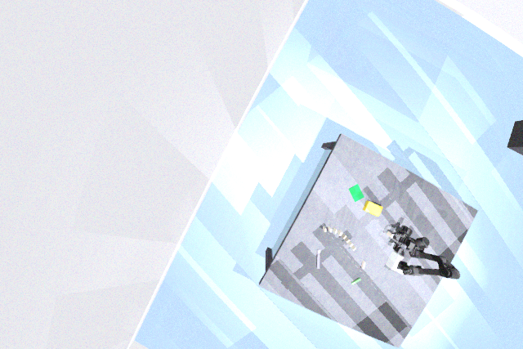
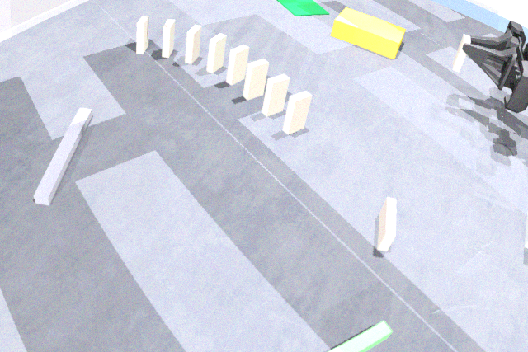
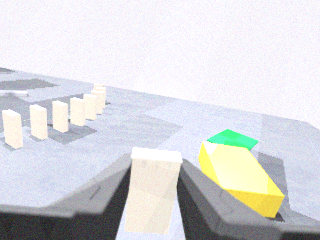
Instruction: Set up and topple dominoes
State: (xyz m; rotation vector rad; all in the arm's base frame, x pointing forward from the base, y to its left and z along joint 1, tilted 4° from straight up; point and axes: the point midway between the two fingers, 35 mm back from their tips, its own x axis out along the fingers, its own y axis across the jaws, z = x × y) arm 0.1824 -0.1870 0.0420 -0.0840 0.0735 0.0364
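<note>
1. Between the fingertips of the gripper (image 1: 389,233) (image 2: 465,41) (image 3: 154,187): one cream domino (image 1: 389,234) (image 2: 459,56) (image 3: 152,192), pinched, slightly tilted in the exterior view.
2. Near it, a yellow block (image 1: 373,208) (image 2: 367,34) (image 3: 242,175) lies on the table (image 1: 337,315) (image 2: 264,297) (image 3: 130,132).
3. Just beyond the block, a flat green square (image 1: 355,192) (image 2: 298,2) (image 3: 233,139).
4. Well apart from the gripper, eight dominoes stand upright in a curved row (image 1: 341,233) (image 2: 236,64) (image 3: 61,117).
5. One loose domino (image 1: 363,265) (image 2: 387,224) stands upright, apart from the row.
6. Farther off, a green bar (image 1: 355,280) (image 2: 362,340) and a pale bar (image 1: 319,258) (image 2: 63,156) (image 3: 15,93) lie flat.
</note>
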